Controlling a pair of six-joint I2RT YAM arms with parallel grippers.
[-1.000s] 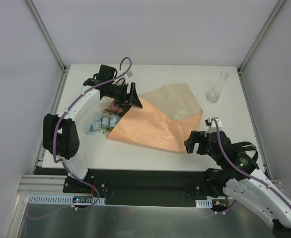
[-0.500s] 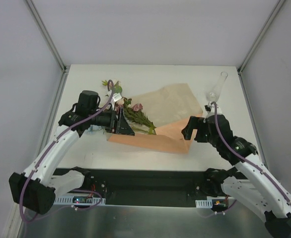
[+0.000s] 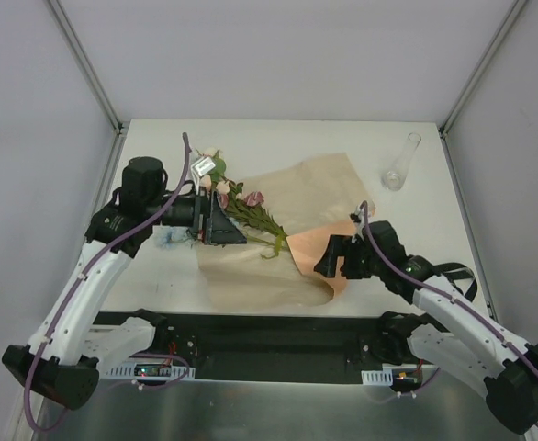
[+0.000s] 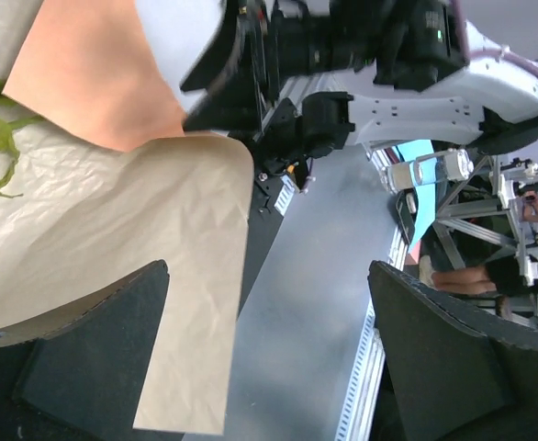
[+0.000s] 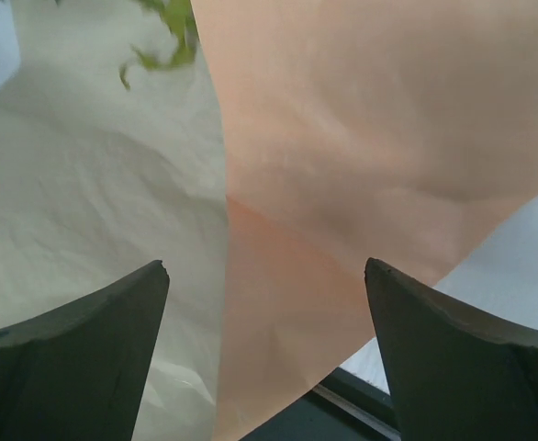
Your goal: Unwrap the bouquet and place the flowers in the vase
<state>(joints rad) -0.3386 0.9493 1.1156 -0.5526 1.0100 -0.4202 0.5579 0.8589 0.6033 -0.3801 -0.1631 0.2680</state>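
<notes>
The left claw [image 4: 267,276] and right claw [image 5: 266,266] are spread wide, nothing held. The flowers [image 3: 249,204] are laid on the paper [image 3: 324,188] just beside the left claw. They look light and easily squashed, so the green stems [image 3: 267,225] should be pinched. The vase [image 3: 397,170] stands well past the right claw.

Left arm [image 3: 85,285]: long, rounded white shells, joined by bulky black housings at shoulder, elbow and wrist.
Right arm [image 3: 462,317]: the same build, white links between black joint blocks.
Left cable [image 3: 188,161]: thin, purple, looping free above the wrist and running along the white shell.
Right cable [image 3: 399,272]: purple too, clipped along the forearm.
Left gripper [image 4: 269,276]: black body; jaws are matte black wedges with a grainy surface.
Right gripper [image 5: 264,271]: matching dark, grainy wedge jaws.
Tag [image 3: 203,166]: small white label at the left wrist.
Light [image 4: 439,35]: tiny green dot on a black right-arm joint.
</notes>
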